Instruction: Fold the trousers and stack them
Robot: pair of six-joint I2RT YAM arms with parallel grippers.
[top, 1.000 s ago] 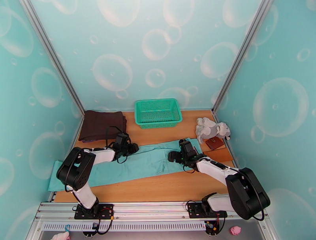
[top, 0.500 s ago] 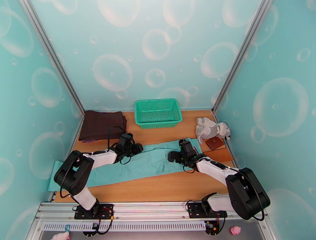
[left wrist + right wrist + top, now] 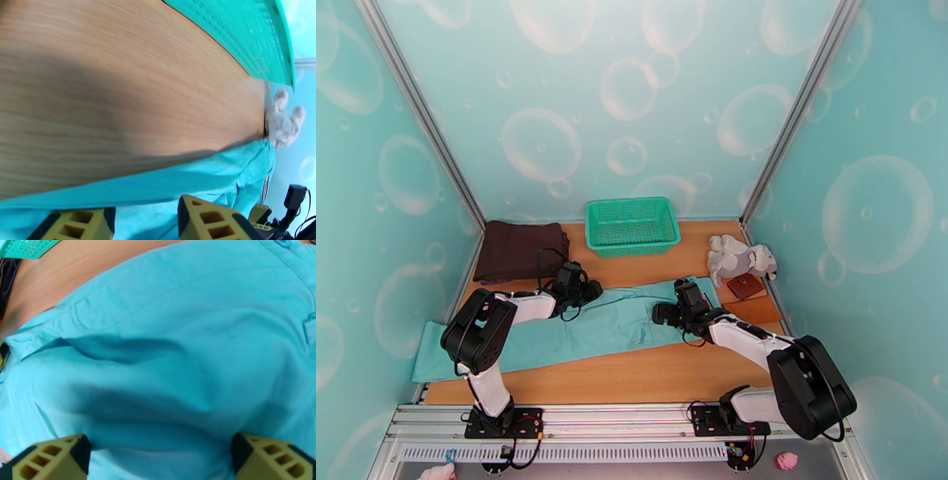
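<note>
The trousers (image 3: 616,324) lie flat across the surface (image 3: 648,375) as one long strip passing under both arms. The leg ends trail off past the left claw's (image 3: 583,290) outer side and droop over the edge. The waist end stops just beyond the right claw (image 3: 683,296), close to a plush toy (image 3: 739,259).

The left claw sits low at the cloth's far edge. In its wrist view the fingers (image 3: 209,221) stand partly apart, with teal fabric in the gap and bare wood straight ahead. Nothing looks pinched, so it reads as lined up on that edge for a grab.

The right claw is spread wide, its fingers either side of a soft ridge of cloth directly beneath it. Whether they touch the cloth is hard to tell.

Why this layout? The two claws are spaced along the length, which would let the strip be lifted evenly and turned over without twisting.

Ahead of the left claw stands a green basket (image 3: 632,225). Off to that claw's left is a dark brown folded garment (image 3: 520,249), likely the pile the trousers will join.

The single strip suggests the legs already lie one upon the other. The crosswise folds look not yet made.
</note>
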